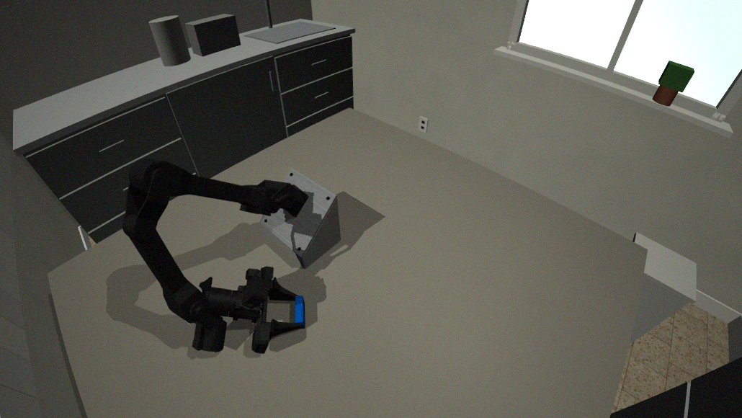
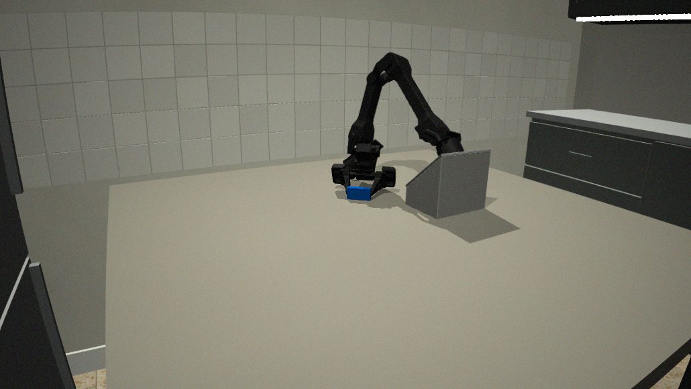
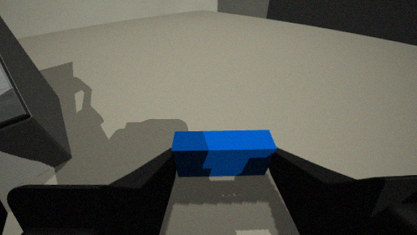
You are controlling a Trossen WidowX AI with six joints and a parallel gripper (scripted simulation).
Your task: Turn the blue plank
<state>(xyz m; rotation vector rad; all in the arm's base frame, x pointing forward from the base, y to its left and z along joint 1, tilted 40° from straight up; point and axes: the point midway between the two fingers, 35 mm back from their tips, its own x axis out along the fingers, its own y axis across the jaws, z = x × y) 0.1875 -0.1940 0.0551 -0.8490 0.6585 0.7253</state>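
Note:
The blue plank (image 1: 299, 312) stands upright on a long narrow edge between my fingertips, at or just above the table top. My gripper (image 1: 297, 313) is shut on the plank by its two ends, low and nearly level over the table. From the exterior view the plank (image 2: 358, 193) shows its broad face, with the fingers (image 2: 359, 191) at both ends. In the wrist view the plank (image 3: 224, 152) spans the gap between the two black fingers, narrow face up, and I cannot tell whether it touches the table.
A grey wedge-shaped stand (image 1: 310, 217) that carries the arm's base sits just behind the gripper; it also shows in the exterior view (image 2: 449, 184) and at the left edge of the wrist view (image 3: 24, 117). Dark cabinets (image 1: 181, 114) line the far wall.

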